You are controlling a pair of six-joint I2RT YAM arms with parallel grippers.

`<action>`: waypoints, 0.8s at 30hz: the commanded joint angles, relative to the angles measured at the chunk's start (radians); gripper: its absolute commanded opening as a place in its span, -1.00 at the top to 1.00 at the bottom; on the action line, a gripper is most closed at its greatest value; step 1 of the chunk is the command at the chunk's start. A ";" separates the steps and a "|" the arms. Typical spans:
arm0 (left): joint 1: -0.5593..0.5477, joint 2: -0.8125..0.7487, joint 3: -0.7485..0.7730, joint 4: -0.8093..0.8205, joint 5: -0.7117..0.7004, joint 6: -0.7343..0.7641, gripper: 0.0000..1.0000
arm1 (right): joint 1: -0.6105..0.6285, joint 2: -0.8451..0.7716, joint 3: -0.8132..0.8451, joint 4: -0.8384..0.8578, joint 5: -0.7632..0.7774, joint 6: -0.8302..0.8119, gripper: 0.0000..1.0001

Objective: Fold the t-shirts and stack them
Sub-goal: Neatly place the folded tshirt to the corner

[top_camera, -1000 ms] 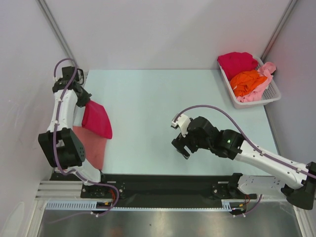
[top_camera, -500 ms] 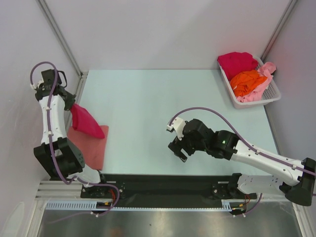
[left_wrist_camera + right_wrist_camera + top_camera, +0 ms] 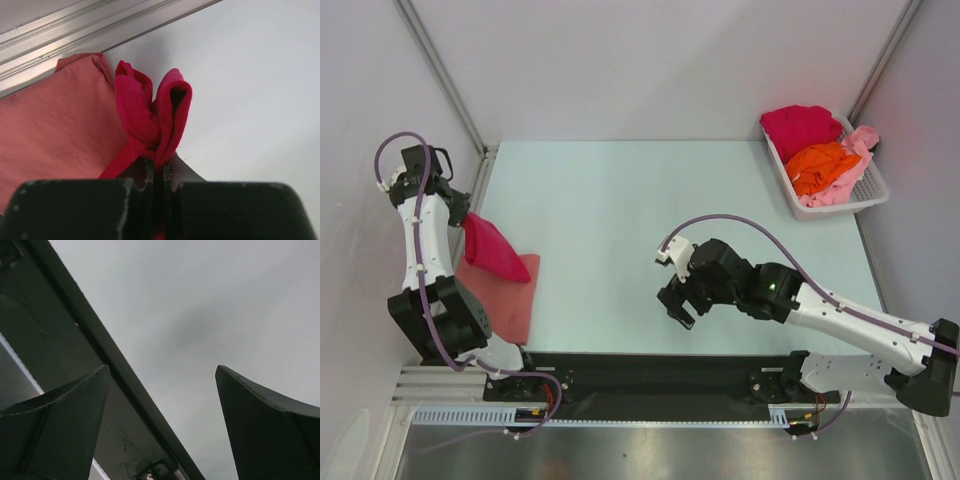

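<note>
Pale green table (image 3: 620,200) between white walls; white basket (image 3: 868,192) at the far right corner holds heaped t-shirts (image 3: 825,160); left gripper (image 3: 159,170) pinches crimson t-shirt (image 3: 150,112) over flat salmon t-shirt (image 3: 505,295); right gripper (image 3: 678,302) gapes wide, empty, mid-table.

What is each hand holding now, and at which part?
The left hand pinches the crimson t-shirt at a bunched fold; the right hand holds nothing.

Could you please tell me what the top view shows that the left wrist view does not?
Only top: the open, empty right pincer over the table, and the basket of heaped shirts far right. Only left wrist: the bunched fold where the left pincer is shut on the red shirt. Both: the red shirt and the salmon shirt beside it.
</note>
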 commanded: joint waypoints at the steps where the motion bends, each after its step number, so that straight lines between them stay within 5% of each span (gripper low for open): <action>1: 0.016 -0.051 0.000 0.018 0.015 -0.019 0.99 | -0.013 0.037 0.020 0.158 -0.093 0.109 -0.85; 5: 0.021 -0.069 -0.022 0.033 0.044 0.022 0.99 | -0.037 0.204 0.037 0.553 -0.263 0.381 -0.76; 11: 0.021 -0.104 -0.034 0.039 0.058 0.030 0.99 | -0.047 0.569 0.342 0.678 -0.344 0.641 -0.55; 14: 0.023 -0.106 -0.034 0.038 0.072 0.033 0.99 | -0.080 0.656 0.334 0.891 -0.405 0.966 -0.56; 22: 0.023 -0.143 -0.077 0.047 0.092 0.007 0.99 | -0.044 0.946 0.327 1.307 -0.276 1.774 -0.59; 24: 0.023 -0.149 -0.082 0.049 0.093 0.010 0.99 | -0.024 1.050 0.365 1.376 -0.253 1.865 -0.58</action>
